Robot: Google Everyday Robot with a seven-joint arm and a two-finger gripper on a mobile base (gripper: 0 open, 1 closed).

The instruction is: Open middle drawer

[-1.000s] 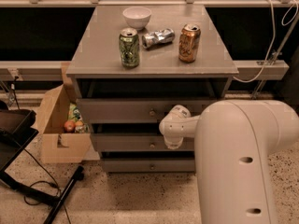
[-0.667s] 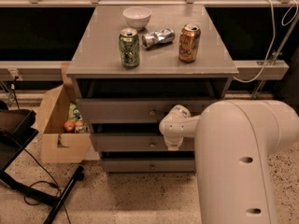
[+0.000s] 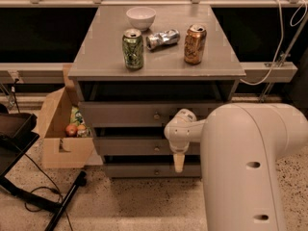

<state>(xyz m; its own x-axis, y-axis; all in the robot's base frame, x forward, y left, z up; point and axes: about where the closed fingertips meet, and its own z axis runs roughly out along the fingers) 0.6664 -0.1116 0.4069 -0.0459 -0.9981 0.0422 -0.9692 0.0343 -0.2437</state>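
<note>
A grey cabinet [image 3: 96, 66] holds three grey drawers, each with a small round brass knob. The middle drawer [image 3: 127, 147] has its knob [image 3: 156, 148] at the centre of its front, between the top drawer [image 3: 120, 114] and the bottom drawer [image 3: 130, 170]. My gripper [image 3: 178, 163] hangs pointing down just right of that knob, in front of the middle and bottom drawer fronts. It holds nothing that I can see. My bulky white arm [image 3: 245, 167] fills the lower right and hides the right ends of the drawers.
On the cabinet top stand a green can [image 3: 133, 48], a brown can [image 3: 194, 44], a crushed silver can [image 3: 162, 38] and a white bowl [image 3: 141, 18]. An open cardboard box [image 3: 57, 143] with items sits on the floor at the left, beside a black stand [image 3: 19, 138].
</note>
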